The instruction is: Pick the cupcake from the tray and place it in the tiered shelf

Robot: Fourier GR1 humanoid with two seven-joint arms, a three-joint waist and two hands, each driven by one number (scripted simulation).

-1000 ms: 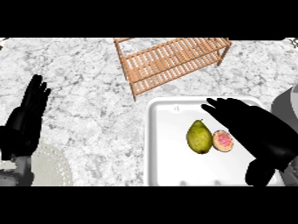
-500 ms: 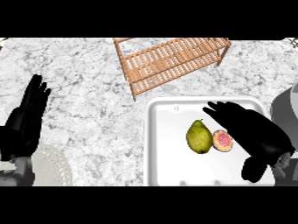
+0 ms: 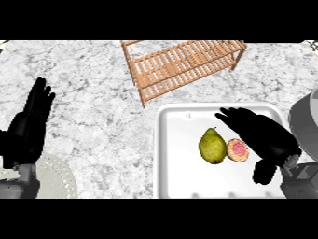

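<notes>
A small guava half with pink flesh and tan rim lies on the white tray [image 3: 178, 158] at the lower right. My right hand [image 3: 265, 135] hovers over the tray just right of the guava half, fingers straight and spread, holding nothing; it may hide the guava half's right edge. A green pear-shaped fruit [image 3: 212, 145] lies directly left of the guava half. The wooden tiered shelf [image 3: 182, 65] lies tilted on the counter behind the tray. My left hand [image 3: 25, 126] rests open at the far left, fingers up.
A grey round pot or bowl [image 3: 316, 126] stands at the right edge beside the tray. A pale round plate [image 3: 54, 179] sits at the lower left under my left forearm. The marble counter spreads between my left hand and the tray.
My right hand has shifted slightly left over the tray. The guava half, the whole fruit and the left hand have not moved.
</notes>
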